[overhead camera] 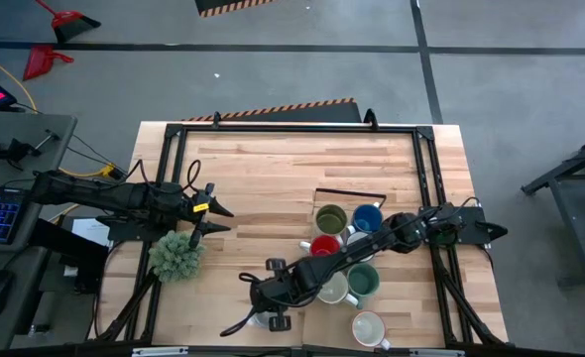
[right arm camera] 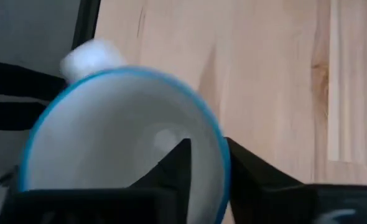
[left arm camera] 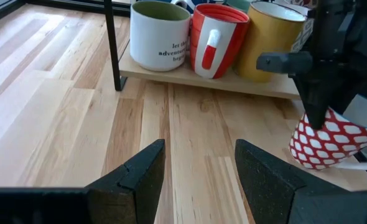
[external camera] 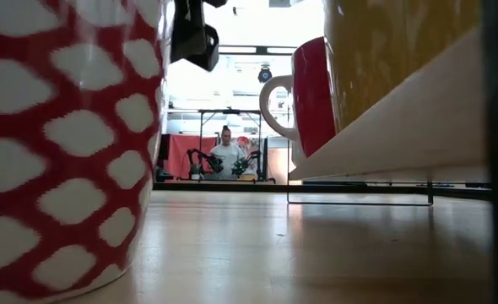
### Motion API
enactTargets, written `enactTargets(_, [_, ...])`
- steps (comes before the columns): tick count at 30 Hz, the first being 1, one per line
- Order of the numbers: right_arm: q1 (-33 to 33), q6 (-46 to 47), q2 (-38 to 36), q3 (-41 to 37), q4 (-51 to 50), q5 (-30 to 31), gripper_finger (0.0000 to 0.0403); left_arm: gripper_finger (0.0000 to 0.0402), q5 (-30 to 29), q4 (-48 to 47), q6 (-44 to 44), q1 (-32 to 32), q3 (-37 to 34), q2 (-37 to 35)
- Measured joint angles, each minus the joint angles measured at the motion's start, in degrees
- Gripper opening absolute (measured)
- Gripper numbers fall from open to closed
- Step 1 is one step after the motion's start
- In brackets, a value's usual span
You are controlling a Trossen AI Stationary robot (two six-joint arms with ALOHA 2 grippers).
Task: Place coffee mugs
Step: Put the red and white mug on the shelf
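My right arm reaches across the cluster of mugs, and its gripper (overhead camera: pixel 263 296) is closing on a red mug with white spots (left arm camera: pixel 329 143) near the table's near edge. That mug fills the left of the low view (external camera: pixel 63 143). The olive green mug (overhead camera: pixel 330 218), blue mug (overhead camera: pixel 367 216), red mug (overhead camera: pixel 324 246), teal green mug (overhead camera: pixel 362 281) and white mugs (overhead camera: pixel 369 327) stand upright, close together right of centre. My left gripper (left arm camera: pixel 199 162) hovers open at the table's left side (overhead camera: pixel 218 210), apart from everything. My right gripper (right arm camera: pixel 205 149) is closing on the spotted mug's blue rim (right arm camera: pixel 214 134), one finger (right arm camera: pixel 177 162) inside the white hollow and one finger (right arm camera: pixel 246 168) outside the wall. It comes from above. The mug's base is at the tabletop; I cannot tell whether it rests there.
A bushy green plant (overhead camera: pixel 176 255) stands by the table's left near corner, under my left arm. A thin black wire frame (overhead camera: pixel 350 193) lies beyond the mugs. A low wooden board (left arm camera: pixel 171 73) carries a lettered white mug, a red mug and a yellow one. Bare wood (overhead camera: pixel 263 169) spans the far half.
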Motion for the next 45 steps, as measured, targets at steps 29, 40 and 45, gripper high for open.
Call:
enactTargets(29, [4.32, 12.24, -14.87, 3.26, -10.5, 9.9, 0.0001, 0.0184, -0.02, -1.55, 0.02, 0.0, 0.0, 0.0])
enactTargets(40, [10.73, 27.71, -15.76, 3.61, -20.46, 15.21, 0.0, 0.0184, -0.02, -1.79, 0.01, 0.0, 0.0, 0.0])
enactTargets(45, [12.76, 34.35, -15.72, 3.63, -24.61, 16.56, 0.0, 0.0184, -0.02, -1.75, 0.0, 0.0, 0.0, 0.0])
